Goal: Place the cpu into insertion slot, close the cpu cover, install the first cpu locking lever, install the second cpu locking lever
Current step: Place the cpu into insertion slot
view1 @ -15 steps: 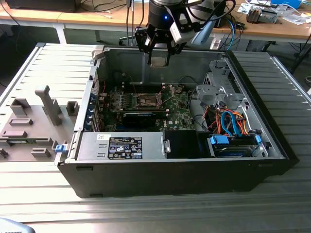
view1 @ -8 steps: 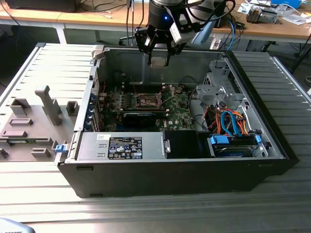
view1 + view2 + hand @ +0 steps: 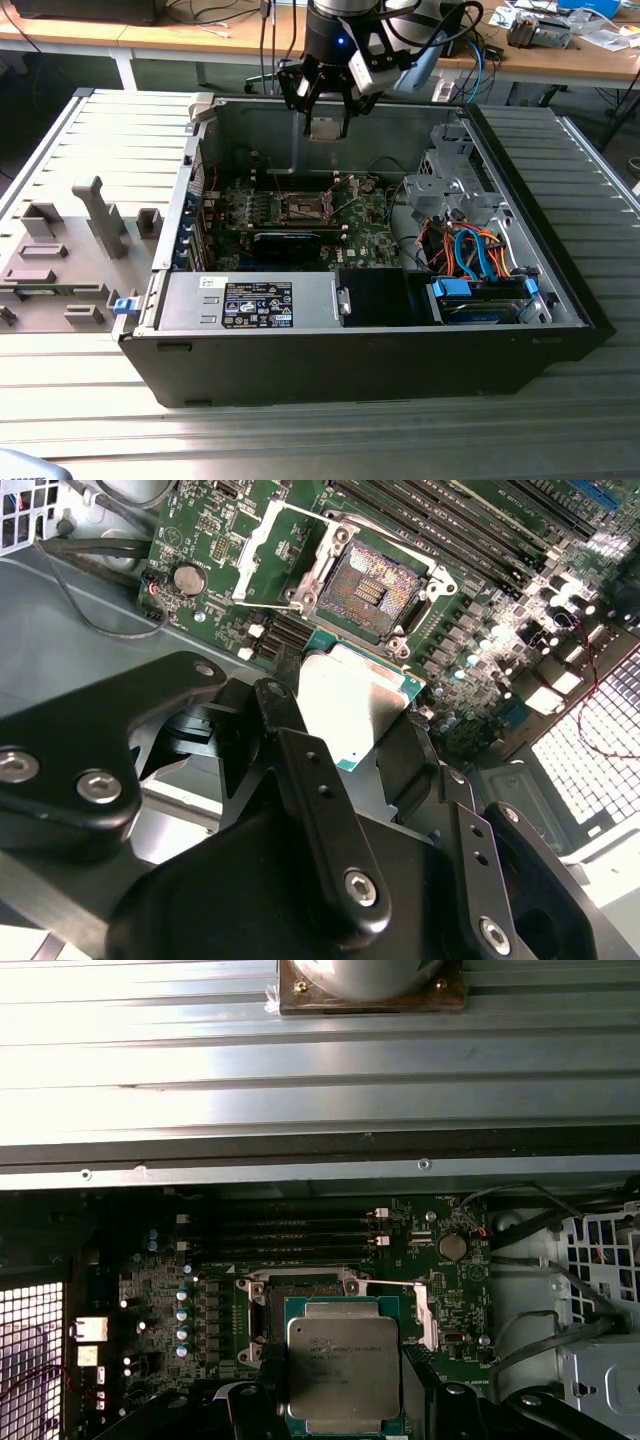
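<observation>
Light: bright overall, uneven.
Glare: blown white on ribbed table (image 3: 300,1070) and cpu (image 3: 350,705).
Shadow: case (image 3: 350,360) dark along its front wall.

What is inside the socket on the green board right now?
Nothing: the insertion slot shows bare contacts, its cpu cover swung open. The cpu is up in the gripper; in the first wrist view it hides part of the slot.

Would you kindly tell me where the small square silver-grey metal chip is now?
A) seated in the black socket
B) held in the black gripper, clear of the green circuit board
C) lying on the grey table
B: the silver-grey cpu is clamped in the black gripper, and the black insertion slot on the green board shows bare contacts.
</observation>
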You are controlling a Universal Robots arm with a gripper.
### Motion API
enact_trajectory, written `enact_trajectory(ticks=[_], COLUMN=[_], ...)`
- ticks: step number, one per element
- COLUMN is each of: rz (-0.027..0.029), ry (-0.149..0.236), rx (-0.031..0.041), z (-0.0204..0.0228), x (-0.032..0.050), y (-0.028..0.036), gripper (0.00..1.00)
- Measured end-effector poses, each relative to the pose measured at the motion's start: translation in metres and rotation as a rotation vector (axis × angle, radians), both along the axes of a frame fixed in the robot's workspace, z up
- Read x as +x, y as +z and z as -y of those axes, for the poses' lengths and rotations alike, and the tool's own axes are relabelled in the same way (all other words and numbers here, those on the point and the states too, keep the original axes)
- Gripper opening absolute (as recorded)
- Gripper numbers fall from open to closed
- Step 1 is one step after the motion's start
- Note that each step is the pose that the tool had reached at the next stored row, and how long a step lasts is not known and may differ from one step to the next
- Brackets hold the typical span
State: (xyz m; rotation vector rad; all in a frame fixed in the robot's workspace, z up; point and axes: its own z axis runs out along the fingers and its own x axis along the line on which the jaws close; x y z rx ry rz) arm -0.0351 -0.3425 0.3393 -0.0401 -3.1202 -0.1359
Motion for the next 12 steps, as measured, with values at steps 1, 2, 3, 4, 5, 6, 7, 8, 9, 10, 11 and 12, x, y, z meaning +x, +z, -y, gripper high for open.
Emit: enact_trajectory(ticks=[1,2,3,4,5,6,7,8,9,10,11,12], rz=[0.0000,0.0000,0.0000,0.0000,0.0001,0.0001,0.0000,0.0001,0.0000,0.0000,-0.0001,0.0000], ry=[0.000,0.000,0.000,0.000,0.000,0.000,0.000,0.000,0.000,0.000,0.000,0.000], rx=[0.0000,0.0000,-0.0001,0.0001,0.0001,0.0001,0.0001,0.0001,0.0001,-0.0002,-0.0004,-0.0003], z=[0.0000,0.0000,0.0001,0.0002,0.0005,0.0010,0.0018,0.0022,0.0025,0.0028,0.0029,0.0030], x=[0.0000,0.0000,0.0000,0.0000,0.0000,0.0000,-0.0001,-0.0001,-0.0002,-0.0002,-0.0002,-0.0003], y=[-0.0002,-0.0003,-0.0005,-0.0007,-0.0010,-0.0013,-0.0015,-0.0017,-0.0020,-0.0024,-0.0027,-0.0031], gripper=[0.55,0.55,0.55,0.55,0.55,0.55,0.55,0.55,0.55,0.55,0.55,0.55])
